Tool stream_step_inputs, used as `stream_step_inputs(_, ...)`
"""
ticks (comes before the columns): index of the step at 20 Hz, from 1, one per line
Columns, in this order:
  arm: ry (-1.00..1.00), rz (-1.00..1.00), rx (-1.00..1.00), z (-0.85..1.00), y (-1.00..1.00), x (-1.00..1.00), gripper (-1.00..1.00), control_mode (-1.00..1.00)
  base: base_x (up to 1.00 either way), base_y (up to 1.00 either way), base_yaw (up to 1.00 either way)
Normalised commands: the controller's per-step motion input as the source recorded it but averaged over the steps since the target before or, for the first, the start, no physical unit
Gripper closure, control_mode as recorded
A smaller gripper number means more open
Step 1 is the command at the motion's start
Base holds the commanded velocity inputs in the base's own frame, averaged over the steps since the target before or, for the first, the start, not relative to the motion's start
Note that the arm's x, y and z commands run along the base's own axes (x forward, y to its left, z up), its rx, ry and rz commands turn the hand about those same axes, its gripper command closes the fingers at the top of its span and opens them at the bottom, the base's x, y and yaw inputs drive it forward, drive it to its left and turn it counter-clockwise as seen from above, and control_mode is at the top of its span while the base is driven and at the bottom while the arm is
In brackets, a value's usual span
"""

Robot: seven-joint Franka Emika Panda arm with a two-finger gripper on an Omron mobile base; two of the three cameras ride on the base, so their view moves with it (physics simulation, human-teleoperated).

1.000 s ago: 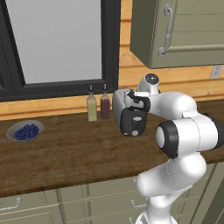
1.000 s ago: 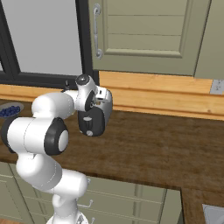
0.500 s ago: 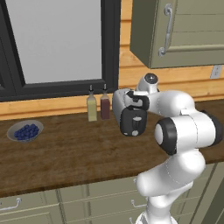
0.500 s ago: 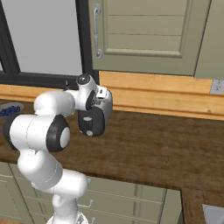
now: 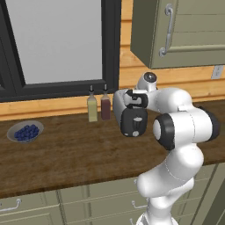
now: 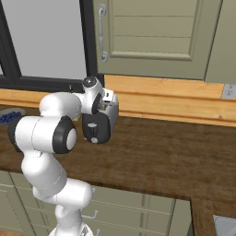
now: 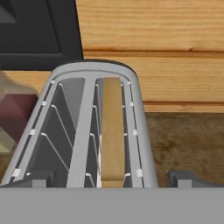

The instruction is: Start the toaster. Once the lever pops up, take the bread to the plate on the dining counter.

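Observation:
The silver toaster (image 5: 119, 104) with its black end panel (image 5: 133, 123) stands on the wooden counter by the wall, and its black end (image 6: 95, 127) also faces the right base camera. In the hand view I look down into its two slots (image 7: 94, 131). The tan bread (image 7: 113, 131) stands in the right slot. My gripper (image 7: 112, 178) is open just above the toaster's near end, with one fingertip (image 7: 39, 177) over the left slot, the other outside the right long side, and nothing held. The plate and the dining counter are out of view.
Two slim bottles (image 5: 98, 107) stand just left of the toaster, against the window sill. A grey bowl of blueberries (image 5: 25, 132) sits further left on the wooden counter (image 5: 66, 154). A wall cabinet (image 5: 176, 30) hangs above.
The arm's elbow has edged slightly. The hand stays over the toaster with its jaws as wide as before.

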Motion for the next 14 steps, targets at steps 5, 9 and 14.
stream_step_inputs(5,0.0,0.0,0.0,-0.12,0.0,0.0,-1.0,-1.0,0.0,0.0,0.0)
stream_step_inputs(9,0.0,0.0,0.0,-0.14,0.0,0.0,-1.0,-1.0,0.0,0.0,0.0)
stream_step_inputs(14,0.0,0.0,0.0,-0.03,0.0,0.02,-1.0,-1.0,0.0,0.0,0.0)
